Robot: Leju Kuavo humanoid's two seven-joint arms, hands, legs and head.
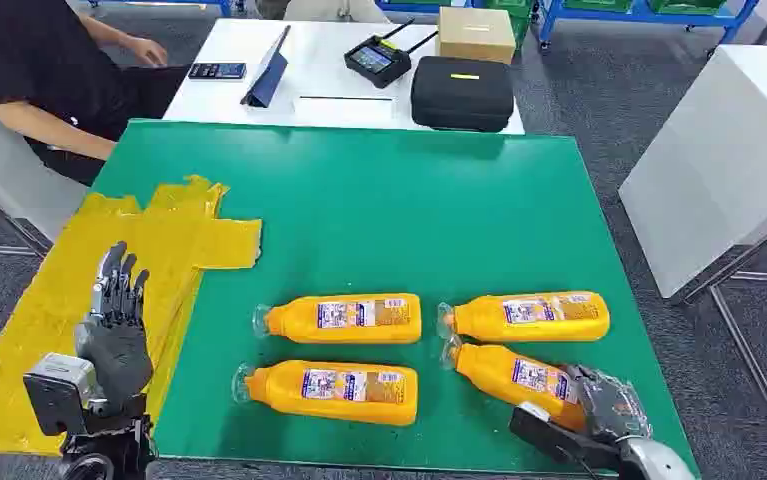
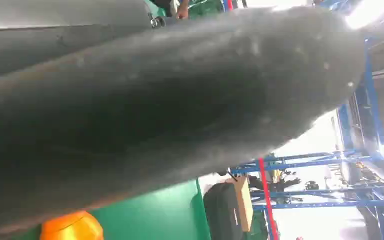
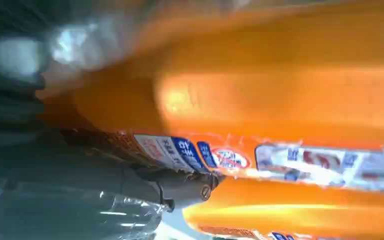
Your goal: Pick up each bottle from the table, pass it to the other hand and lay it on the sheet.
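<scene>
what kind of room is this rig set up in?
Probably a robotics lab or workshop test area. Blue metal racking lines the back, a person sits at a white table holding a handheld controller and a black case, and the work table is covered in green.

Right hand [image 1: 607, 408] covering base of near-right bottle [image 1: 507, 373]; grip unclear. Right arm running off table's near edge.

Green table [image 1: 359, 200] carries a crumpled yellow sheet [image 1: 79, 300] draped over its left edge. Four orange bottles [image 1: 344, 318] lie on their sides (caps pointing left) in two rows at the near right. White table [image 1: 329, 80] abuts the far edge.
</scene>
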